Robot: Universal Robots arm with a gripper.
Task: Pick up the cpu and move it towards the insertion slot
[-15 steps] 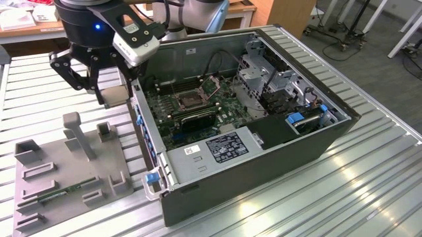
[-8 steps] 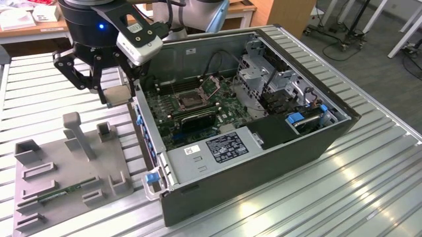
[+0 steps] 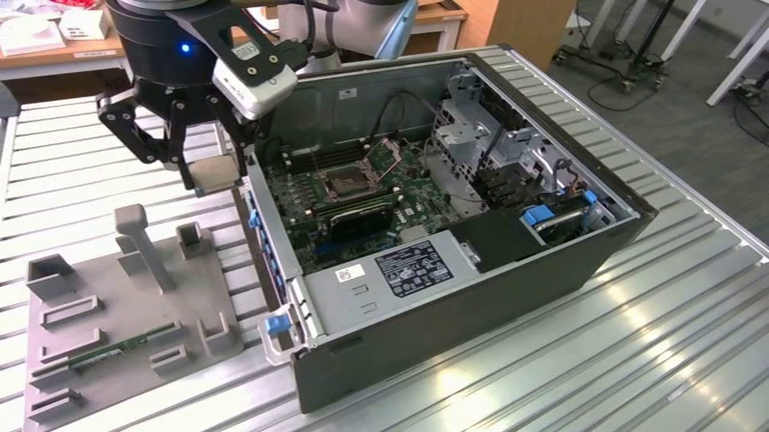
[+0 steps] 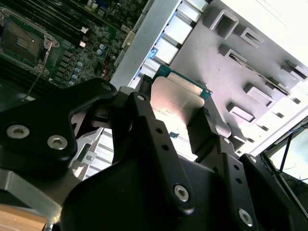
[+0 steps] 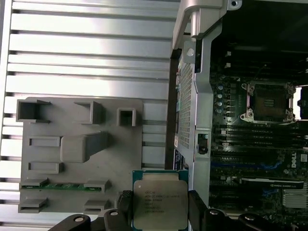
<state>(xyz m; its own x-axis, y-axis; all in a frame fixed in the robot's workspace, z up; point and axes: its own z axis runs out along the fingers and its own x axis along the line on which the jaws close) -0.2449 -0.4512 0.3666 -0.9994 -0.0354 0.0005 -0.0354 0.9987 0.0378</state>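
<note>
Black pincer (image 5: 160, 204) grips the cpu (image 5: 160, 199) by opposite edges, metal face flat toward both wrist cameras.

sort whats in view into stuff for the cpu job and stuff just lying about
For the job:
- cpu, held in the gripper
- insertion slot on the motherboard

Lying about:
- grey fixture plate
- memory stick in it
- power supply

A ribbed metal table (image 3: 673, 297) catches bright glare. Beyond stand wooden desks (image 3: 445, 27), perhaps wheeled stands (image 3: 625, 63), on grey floor (image 3: 673, 99).
</note>
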